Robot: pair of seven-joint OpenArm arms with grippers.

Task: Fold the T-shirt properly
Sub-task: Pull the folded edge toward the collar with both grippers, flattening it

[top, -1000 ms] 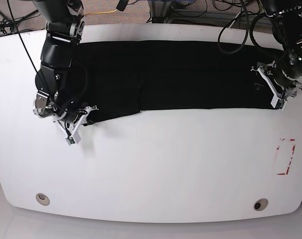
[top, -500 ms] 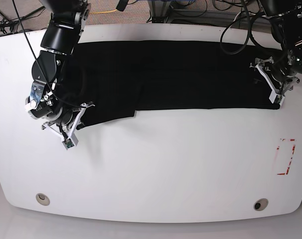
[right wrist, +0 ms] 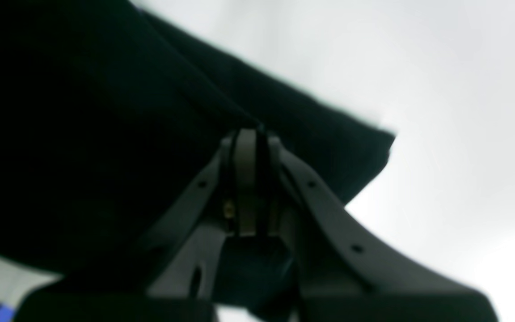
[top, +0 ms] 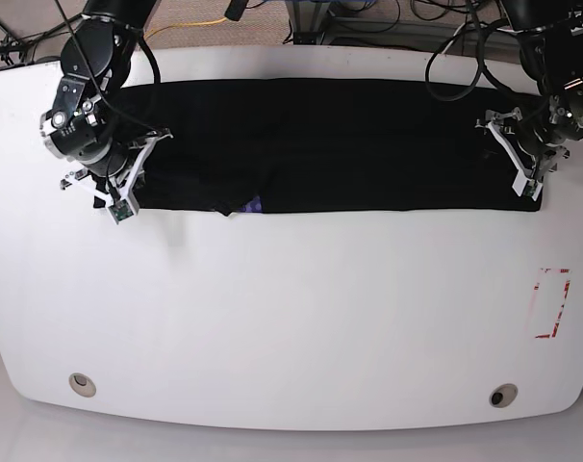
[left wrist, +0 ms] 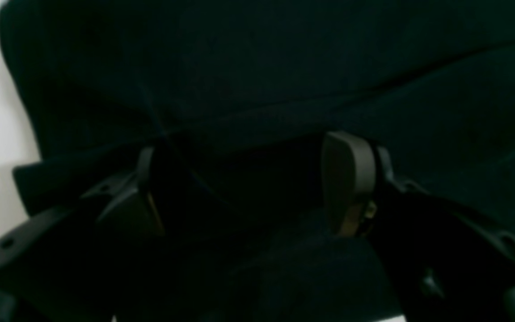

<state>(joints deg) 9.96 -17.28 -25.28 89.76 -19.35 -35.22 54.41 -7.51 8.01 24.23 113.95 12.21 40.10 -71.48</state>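
Shirt: T-shirt [top: 330,144] is lying folded long.
Right gripper [right wrist: 251,134]: pinching cloth at nine o'clock.
Left gripper [left wrist: 244,179]: spread wide, gripping nothing.
Left: more folds.

The T-shirt [top: 349,144] is black soft cloth, folded into a long, flat band lying across the far part of the white bench [top: 301,318], reaching nearly from one side to the other. A small blue-purple patch [top: 254,204] peeks out at its near edge, left of the middle.

the t-shirt [top: 330,144] hides its print; only a purple scrap [top: 254,204] shows.
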